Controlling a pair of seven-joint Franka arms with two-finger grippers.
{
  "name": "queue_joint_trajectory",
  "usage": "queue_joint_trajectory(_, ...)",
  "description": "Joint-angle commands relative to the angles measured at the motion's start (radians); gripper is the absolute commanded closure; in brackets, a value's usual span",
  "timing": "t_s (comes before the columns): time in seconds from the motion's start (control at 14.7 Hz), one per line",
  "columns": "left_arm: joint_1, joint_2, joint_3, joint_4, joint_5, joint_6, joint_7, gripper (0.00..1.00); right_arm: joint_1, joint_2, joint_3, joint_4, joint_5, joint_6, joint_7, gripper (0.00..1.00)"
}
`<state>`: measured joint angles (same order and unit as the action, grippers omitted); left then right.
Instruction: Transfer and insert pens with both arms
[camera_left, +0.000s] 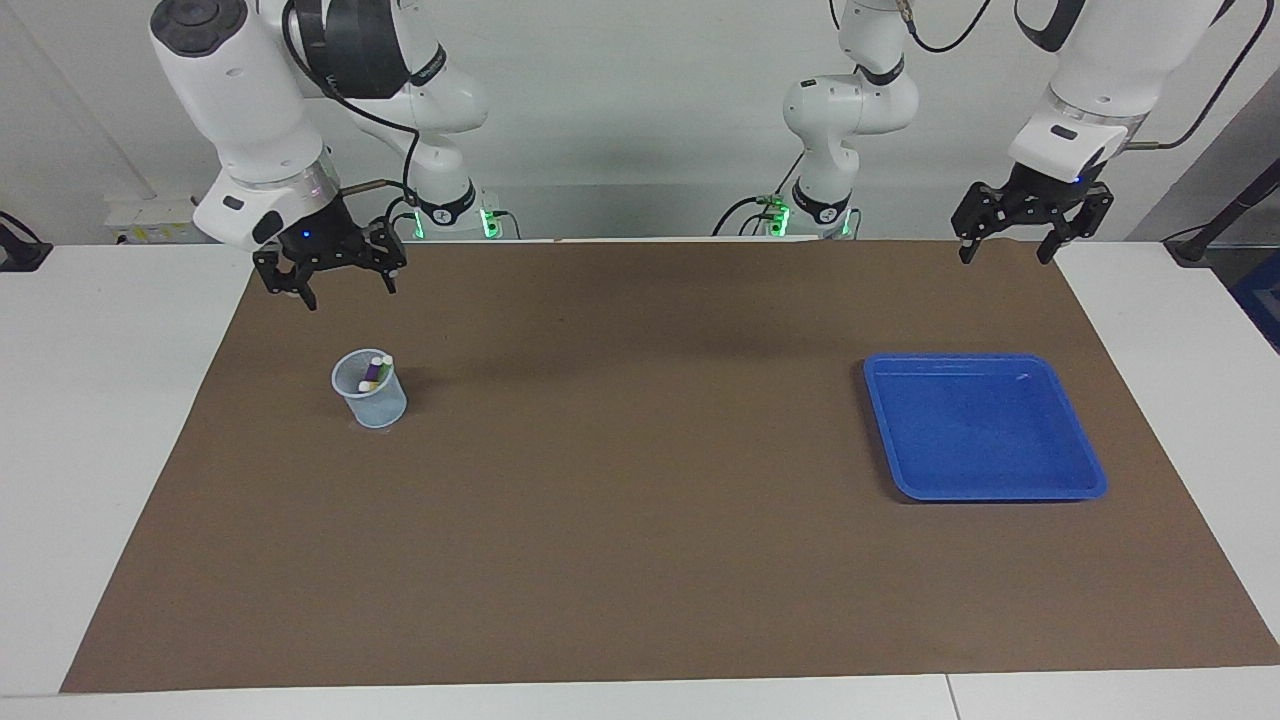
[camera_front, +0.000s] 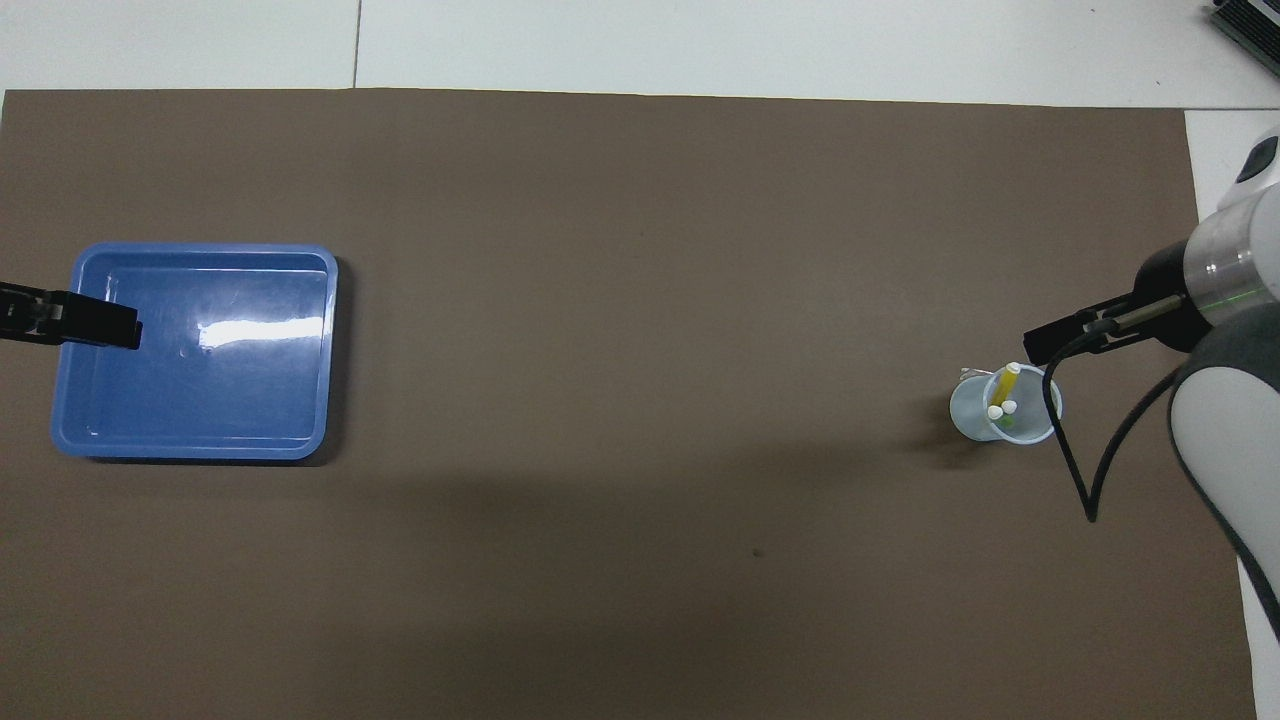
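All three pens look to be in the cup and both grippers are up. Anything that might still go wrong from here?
The cup is light and the pens lean on its rim; a bump could tip it.

The right gripper, open, hangs high above the table; its trailing cable might snag.

The left gripper, open, is above the mat near the tray, a lesser concern.

Inside the cup (camera_front: 1003, 412), the pens (camera_front: 1004, 385) show only pale tips and short bits of yellow, green and purple; their lower ends are hidden by the cup wall. Over the tray (camera_front: 300, 350), the left gripper (camera_front: 100, 325) is cut off by the overhead view's edge. Both arms' upper parts run out of frame.
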<state>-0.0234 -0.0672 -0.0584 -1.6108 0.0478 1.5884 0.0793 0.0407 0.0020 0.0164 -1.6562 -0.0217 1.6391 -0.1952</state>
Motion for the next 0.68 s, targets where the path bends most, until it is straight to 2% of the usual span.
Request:
queue_joint_trajectory(0.0, -0.029, 0.009, 0.022, 0.022, 0.011, -0.004, 0.011, 0.00, -0.036, 0.013, 0.014, 0.007, 0.020, 0.021, 0.014, 0.00)
queue_joint_trajectory(0.61, 0.000, 0.012, 0.022, 0.018, 0.009, -0.004, 0.004, 0.00, -0.035, 0.003, 0.005, 0.061, 0.020, -0.056, 0.080, 0.00)
